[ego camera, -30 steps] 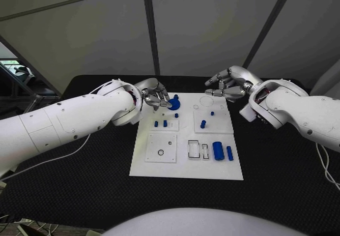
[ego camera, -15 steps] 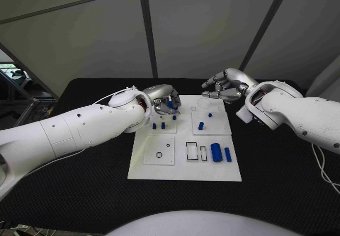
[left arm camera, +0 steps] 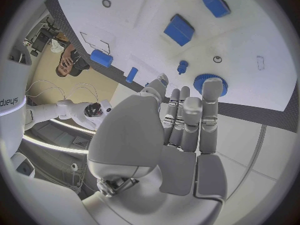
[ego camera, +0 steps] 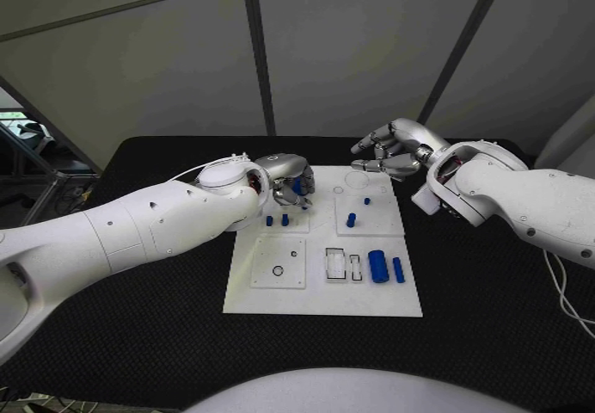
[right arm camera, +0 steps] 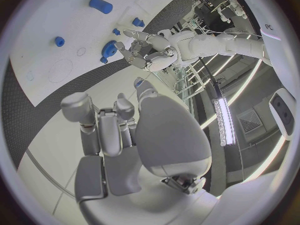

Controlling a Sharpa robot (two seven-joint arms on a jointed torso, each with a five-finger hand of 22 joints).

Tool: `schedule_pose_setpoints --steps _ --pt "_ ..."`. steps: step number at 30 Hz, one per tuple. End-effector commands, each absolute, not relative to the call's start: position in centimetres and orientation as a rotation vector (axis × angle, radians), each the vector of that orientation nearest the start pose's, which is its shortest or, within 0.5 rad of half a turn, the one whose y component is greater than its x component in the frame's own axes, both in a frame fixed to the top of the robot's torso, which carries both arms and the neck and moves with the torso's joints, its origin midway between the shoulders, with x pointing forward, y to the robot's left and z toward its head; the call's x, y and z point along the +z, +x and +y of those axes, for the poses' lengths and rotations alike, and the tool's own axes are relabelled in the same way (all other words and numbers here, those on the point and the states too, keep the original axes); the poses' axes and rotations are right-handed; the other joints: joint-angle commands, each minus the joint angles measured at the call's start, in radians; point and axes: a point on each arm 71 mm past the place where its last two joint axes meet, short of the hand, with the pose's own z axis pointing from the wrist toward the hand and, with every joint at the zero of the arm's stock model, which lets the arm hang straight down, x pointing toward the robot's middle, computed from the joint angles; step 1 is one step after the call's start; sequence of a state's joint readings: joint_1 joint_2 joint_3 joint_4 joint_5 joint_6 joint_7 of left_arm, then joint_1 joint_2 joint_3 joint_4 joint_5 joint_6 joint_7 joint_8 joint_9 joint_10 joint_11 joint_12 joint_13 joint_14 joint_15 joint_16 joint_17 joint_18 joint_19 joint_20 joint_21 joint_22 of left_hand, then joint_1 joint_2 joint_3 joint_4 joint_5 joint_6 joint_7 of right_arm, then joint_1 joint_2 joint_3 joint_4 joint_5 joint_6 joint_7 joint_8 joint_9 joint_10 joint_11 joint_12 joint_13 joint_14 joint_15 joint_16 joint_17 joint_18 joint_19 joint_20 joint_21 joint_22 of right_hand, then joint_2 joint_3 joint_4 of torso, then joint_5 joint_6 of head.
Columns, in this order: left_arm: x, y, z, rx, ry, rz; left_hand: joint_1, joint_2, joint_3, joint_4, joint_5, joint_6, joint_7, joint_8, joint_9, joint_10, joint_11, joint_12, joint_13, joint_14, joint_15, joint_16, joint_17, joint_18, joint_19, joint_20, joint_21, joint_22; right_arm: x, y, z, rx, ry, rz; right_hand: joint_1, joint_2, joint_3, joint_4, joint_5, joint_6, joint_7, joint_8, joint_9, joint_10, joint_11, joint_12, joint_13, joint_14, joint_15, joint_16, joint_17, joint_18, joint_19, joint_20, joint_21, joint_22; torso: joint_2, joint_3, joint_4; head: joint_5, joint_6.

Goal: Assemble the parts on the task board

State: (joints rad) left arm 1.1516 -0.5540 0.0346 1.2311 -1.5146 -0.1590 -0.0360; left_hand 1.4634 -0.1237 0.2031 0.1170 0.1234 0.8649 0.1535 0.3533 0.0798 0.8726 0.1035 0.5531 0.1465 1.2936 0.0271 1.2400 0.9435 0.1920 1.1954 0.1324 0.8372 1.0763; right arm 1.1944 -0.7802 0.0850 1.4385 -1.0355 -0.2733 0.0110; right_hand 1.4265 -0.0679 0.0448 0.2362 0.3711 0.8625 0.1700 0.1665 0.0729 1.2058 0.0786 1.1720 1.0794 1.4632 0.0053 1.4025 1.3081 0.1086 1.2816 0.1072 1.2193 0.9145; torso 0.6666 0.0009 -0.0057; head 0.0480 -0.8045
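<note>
I have the task board lying flat in the middle of the black table, and since the frame a second ago my left hand has reached further in over the board's far left corner. It now sits just above the blue gear, which was plain to see beside the fingers before and is mostly covered from the head camera now. In the left wrist view the fingers are bent and close together, pointing at the gear, with nothing between them; I cannot tell whether the tips touch it. My right hand hangs over the board's far right corner much as before, fingers loosely curled and apart, holding nothing. The other parts have not moved: two short blue pegs left of centre, two more on the right panel, and the blue cylinder with a slim blue bar at the near right.
</note>
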Motion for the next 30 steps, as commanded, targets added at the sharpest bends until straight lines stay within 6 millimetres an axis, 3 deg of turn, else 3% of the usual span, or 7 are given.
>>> schedule_pose_setpoints --steps 1,30 --pt "-21.1 52.7 12.7 -0.659 0.308 1.778 0.003 -0.011 0.005 -0.002 0.003 0.01 0.001 -0.004 -0.001 0.006 -0.002 -0.005 -0.001 0.006 0.002 0.004 0.002 -0.042 0.008 -0.001 0.005 0.002 -14.8 51.5 -19.2 0.969 0.211 1.645 0.001 0.011 0.003 0.005 0.006 0.004 -0.002 0.004 -0.002 -0.008 0.0 -0.004 -0.001 0.044 -0.006 -0.006 0.009 0.012 -0.005 -0.004 -0.004 -0.001 0.0 -0.0002 0.0 -0.001 -0.002" --pt "-22.5 52.8 12.6 -0.635 0.301 1.831 0.039 0.002 0.096 -0.03 -0.002 0.06 -0.003 -0.038 -0.011 0.072 -0.011 -0.037 -0.03 0.043 -0.007 0.075 0.05 -0.06 0.052 -0.008 0.127 0.108 -14.8 51.4 -19.0 0.973 0.207 1.648 0.004 0.012 0.006 0.004 0.011 0.005 -0.002 0.005 -0.002 -0.007 0.0 -0.002 0.001 0.044 -0.007 -0.006 0.009 0.011 -0.004 -0.004 -0.003 0.0 -0.001 0.0004 0.0007 -0.003 -0.009"
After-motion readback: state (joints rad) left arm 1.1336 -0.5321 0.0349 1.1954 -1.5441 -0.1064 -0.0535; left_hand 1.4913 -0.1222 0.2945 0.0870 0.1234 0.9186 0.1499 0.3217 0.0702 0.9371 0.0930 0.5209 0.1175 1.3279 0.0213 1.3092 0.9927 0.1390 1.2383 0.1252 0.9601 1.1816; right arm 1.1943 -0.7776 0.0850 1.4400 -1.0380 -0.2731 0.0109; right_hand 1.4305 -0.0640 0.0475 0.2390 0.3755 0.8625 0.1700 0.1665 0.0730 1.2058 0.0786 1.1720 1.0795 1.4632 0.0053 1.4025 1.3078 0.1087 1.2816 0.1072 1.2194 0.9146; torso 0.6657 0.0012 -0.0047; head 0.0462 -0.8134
